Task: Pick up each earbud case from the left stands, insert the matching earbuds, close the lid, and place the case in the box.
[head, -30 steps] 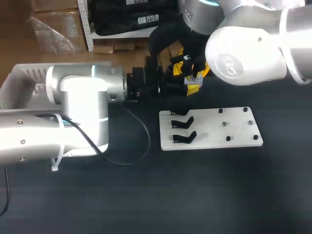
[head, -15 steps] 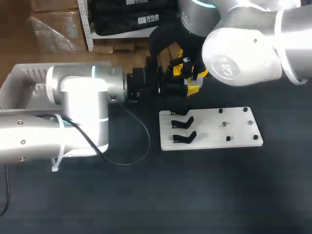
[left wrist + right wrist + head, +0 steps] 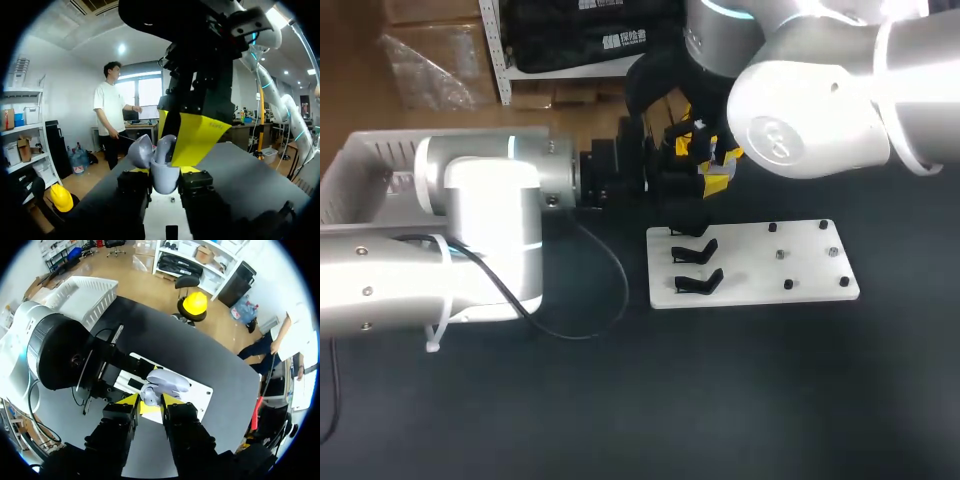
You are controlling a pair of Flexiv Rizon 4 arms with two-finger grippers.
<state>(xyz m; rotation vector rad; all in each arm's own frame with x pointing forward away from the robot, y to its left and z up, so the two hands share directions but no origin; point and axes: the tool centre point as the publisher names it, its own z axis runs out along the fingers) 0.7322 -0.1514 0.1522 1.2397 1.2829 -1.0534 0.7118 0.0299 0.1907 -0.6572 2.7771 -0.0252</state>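
A pale lilac earbud case (image 3: 164, 177) with its lid standing open sits between the fingers of my left gripper (image 3: 165, 187), which is shut on its body. In the head view that gripper (image 3: 670, 185) is above the table, just behind the white stand board (image 3: 800, 270). My right gripper (image 3: 150, 404) comes down onto the case (image 3: 159, 385) from above, its yellow tips on either side of the case body and slightly apart from it. From the left wrist, a yellow fingertip (image 3: 200, 140) of the right gripper rises right behind the lid. In the head view the case is partly hidden by the two grippers.
Three empty black stands (image 3: 698, 283) (image 3: 695, 250) are on the board's left end, with small black pegs (image 3: 788, 285) on its right half. A white basket (image 3: 360, 160) stands at the table's far left, behind my left arm. A black cable (image 3: 610, 300) lies beside the board.
My right arm has shifted a little to the left above the case, and its fingers have parted slightly. The left arm and the case have stayed where they were.
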